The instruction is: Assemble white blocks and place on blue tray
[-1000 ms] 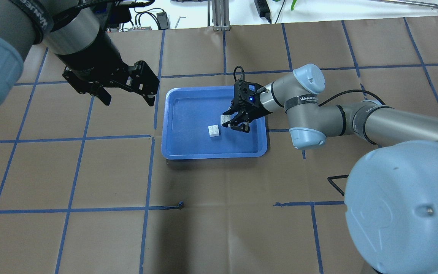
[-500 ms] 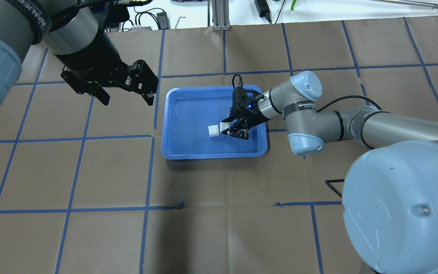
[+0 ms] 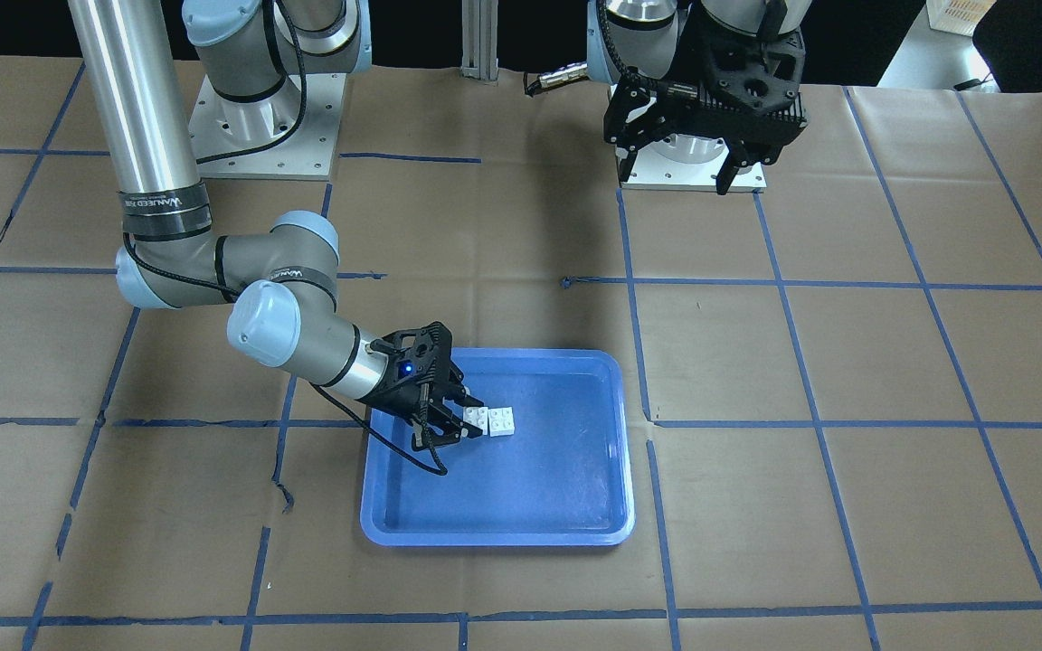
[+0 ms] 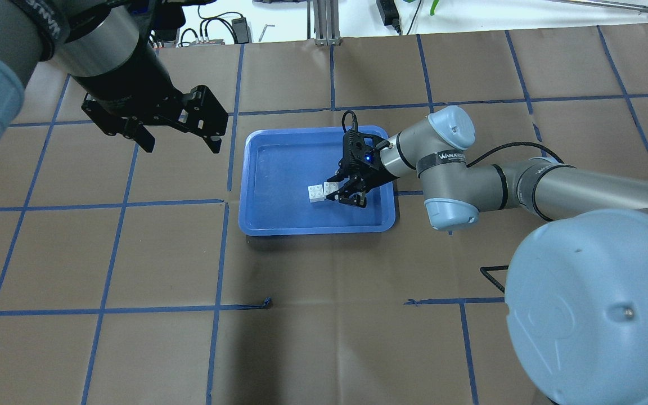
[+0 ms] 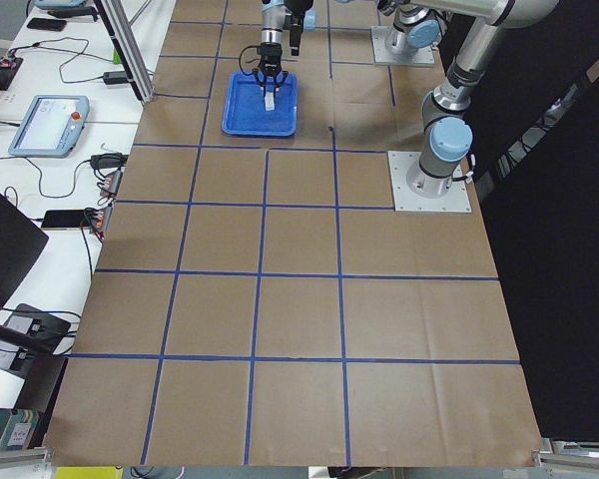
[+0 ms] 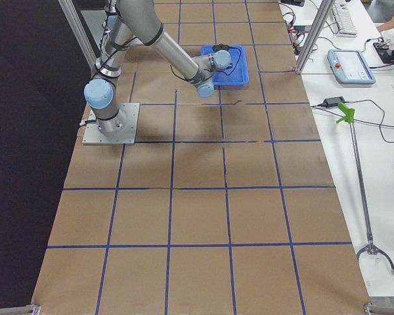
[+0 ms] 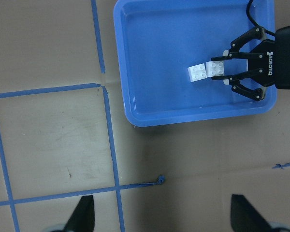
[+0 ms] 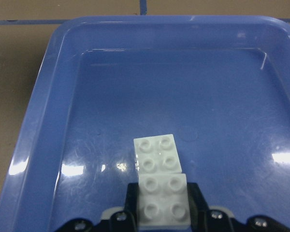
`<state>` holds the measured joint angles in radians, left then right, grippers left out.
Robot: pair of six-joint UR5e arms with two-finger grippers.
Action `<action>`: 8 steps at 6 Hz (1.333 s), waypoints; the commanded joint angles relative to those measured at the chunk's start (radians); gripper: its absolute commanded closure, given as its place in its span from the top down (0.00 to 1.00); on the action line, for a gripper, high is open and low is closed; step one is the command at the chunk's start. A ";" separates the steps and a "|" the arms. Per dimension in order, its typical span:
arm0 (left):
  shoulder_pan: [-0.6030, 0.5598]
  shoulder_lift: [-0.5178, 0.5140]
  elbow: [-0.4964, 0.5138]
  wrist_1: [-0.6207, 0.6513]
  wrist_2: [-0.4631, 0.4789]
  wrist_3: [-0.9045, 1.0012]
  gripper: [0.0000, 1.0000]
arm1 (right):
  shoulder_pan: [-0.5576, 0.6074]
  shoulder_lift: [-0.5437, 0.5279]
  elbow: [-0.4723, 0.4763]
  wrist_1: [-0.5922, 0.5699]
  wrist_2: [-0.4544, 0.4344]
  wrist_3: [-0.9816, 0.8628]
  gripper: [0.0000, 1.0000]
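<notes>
Two white blocks lie side by side, studs up, inside the blue tray. The free block touches the block that my right gripper is shut on. In the right wrist view the held block sits between my fingers, right in front of the free block. In the front view the pair is near the tray's middle, at my right gripper. My left gripper is open and empty, hovering left of the tray; it also shows in the front view.
The table is brown paper with a grid of blue tape lines. The arm bases stand at the robot's side. Cables and power supplies lie beyond the far edge.
My right gripper has carried its white block left and toward me until it touches the other block. My left gripper has drifted a little left and away.
</notes>
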<state>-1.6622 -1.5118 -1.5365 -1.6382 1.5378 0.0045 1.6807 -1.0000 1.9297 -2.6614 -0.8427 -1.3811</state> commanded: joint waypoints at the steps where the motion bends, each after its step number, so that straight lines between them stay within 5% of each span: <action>1: 0.001 -0.001 0.006 -0.005 0.036 -0.001 0.99 | 0.017 0.020 -0.001 -0.011 -0.001 0.000 0.34; 8: 0.001 0.002 0.003 0.003 0.042 0.012 0.99 | 0.017 0.026 -0.008 -0.023 -0.003 0.002 0.35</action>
<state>-1.6613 -1.5087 -1.5346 -1.6353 1.5800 0.0161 1.6982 -0.9751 1.9246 -2.6843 -0.8452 -1.3801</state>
